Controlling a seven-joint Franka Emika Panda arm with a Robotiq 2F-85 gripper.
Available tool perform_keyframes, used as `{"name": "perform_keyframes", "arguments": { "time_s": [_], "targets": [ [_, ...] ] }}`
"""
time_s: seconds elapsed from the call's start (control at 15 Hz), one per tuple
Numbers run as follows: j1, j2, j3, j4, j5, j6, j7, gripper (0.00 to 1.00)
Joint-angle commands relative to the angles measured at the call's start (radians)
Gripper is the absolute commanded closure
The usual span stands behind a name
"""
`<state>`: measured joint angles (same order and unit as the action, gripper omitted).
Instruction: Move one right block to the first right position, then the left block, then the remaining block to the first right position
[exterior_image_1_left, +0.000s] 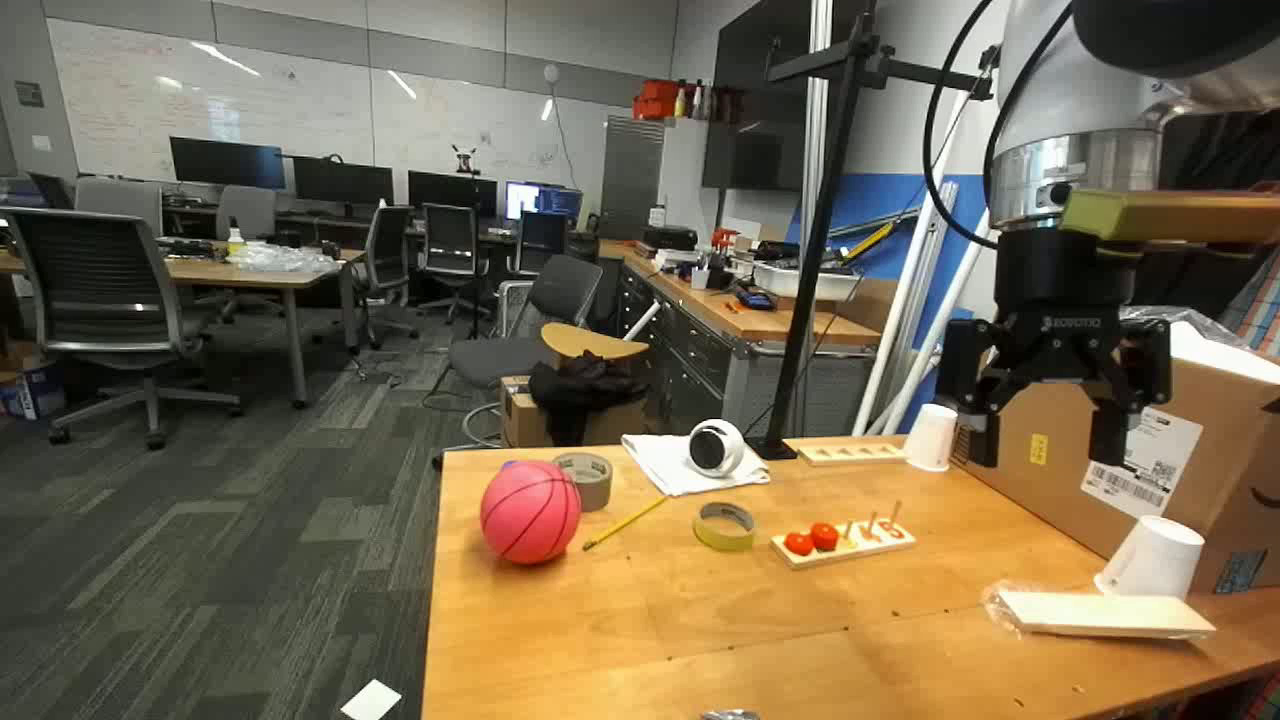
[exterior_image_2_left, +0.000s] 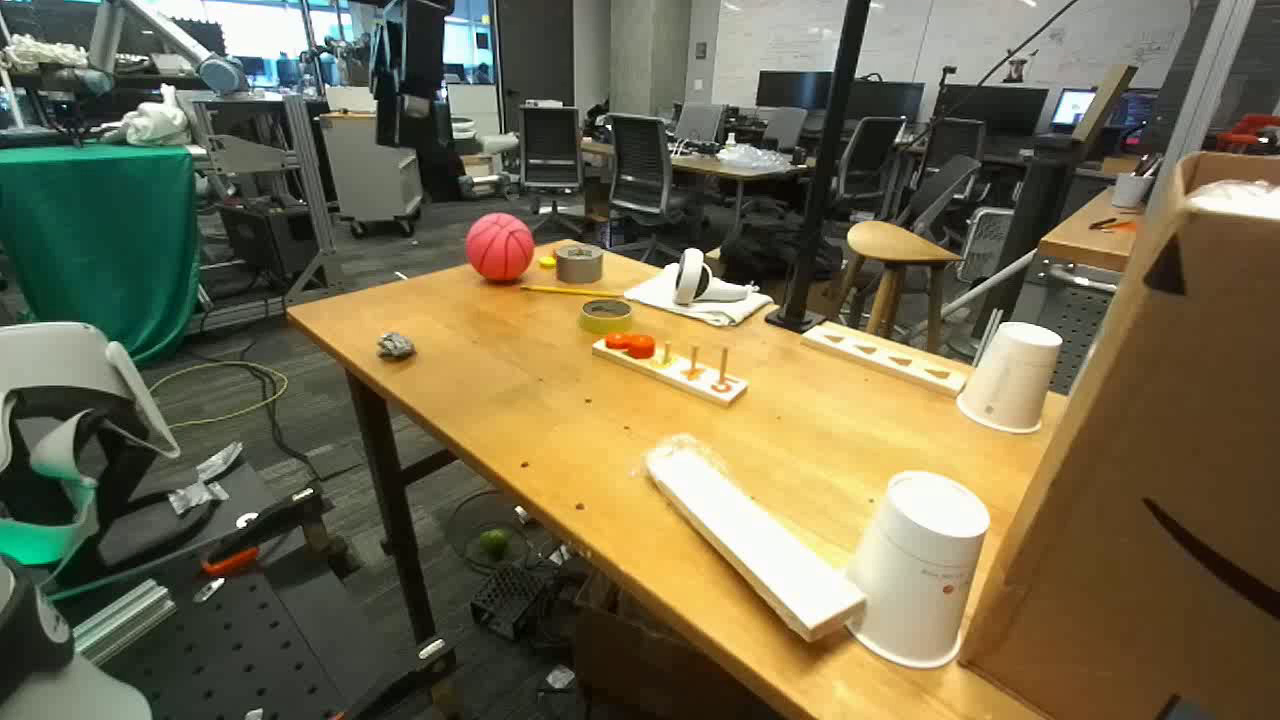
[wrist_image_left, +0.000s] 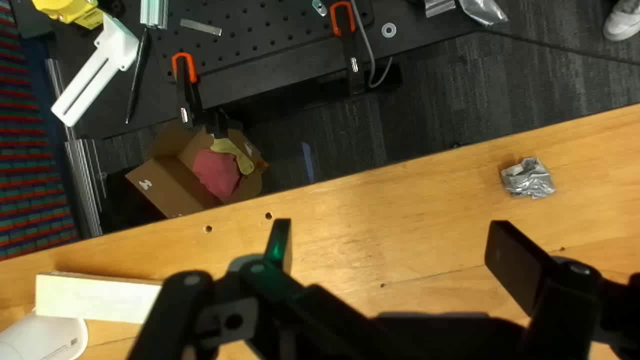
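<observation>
on the smooth honey-coloured wooden table (exterior_image_1_left: 600, 620), in an exterior view: a narrow, pale wooden pegboard (exterior_image_1_left: 840, 554) with painted numerals (exterior_image_2_left: 724, 387) and 3 bare slim pegs (exterior_image_2_left: 724, 362). on its 9 o'clock end, 2 red-orange rounded blocks (exterior_image_1_left: 825, 536), side by side; cannot tell single discs from stacks. high at 2 o'clock from the pegboard, a matte black robotiq gripper (exterior_image_1_left: 1047, 440), with blocky jaws spread wide, gripping nothing. partly hidden behind it, a brown cardboard box (exterior_image_1_left: 1230, 430).

at 9 o'clock from the pegboard, just beside it, a yellow-green tape ring (exterior_image_1_left: 725, 541); farther out, a slim yellow pencil (exterior_image_1_left: 625, 523), a grey tape roll (exterior_image_1_left: 597, 491) and a pink seamed basketball (exterior_image_1_left: 530, 512). at 10 o'clock, a rumpled white cloth (exterior_image_1_left: 652, 465) under a rounded white device (exterior_image_1_left: 716, 447) with a black face. at 11 o'clock, an upright black post (exterior_image_1_left: 822, 240). at 12 o'clock, a wooden board (exterior_image_1_left: 850, 460) with triangular recesses. at 1 o'clock, an upturned white paper cup (exterior_image_1_left: 931, 440); at 3 o'clock, another paper cup (exterior_image_1_left: 1150, 558), just beside a white plank (exterior_image_1_left: 1100, 613) in crinkled clear plastic (exterior_image_1_left: 998, 606). at 3 o'clock in the wrist view, a crumpled silver foil wad (wrist_image_left: 527, 177).
</observation>
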<state>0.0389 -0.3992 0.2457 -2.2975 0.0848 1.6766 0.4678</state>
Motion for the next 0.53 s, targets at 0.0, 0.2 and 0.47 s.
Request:
{"name": "perform_keyframes", "arguments": {
  "time_s": [0.0, 0.2, 0.47],
  "targets": [
    [0.014, 0.002, -0.013, 0.005, -0.005, -0.001, 0.004, 0.0],
    [0.014, 0.001, -0.012, 0.012, -0.005, -0.001, 0.004, 0.0],
    [0.014, 0.001, -0.012, 0.012, -0.005, -0.001, 0.004, 0.0]
  ]
}}
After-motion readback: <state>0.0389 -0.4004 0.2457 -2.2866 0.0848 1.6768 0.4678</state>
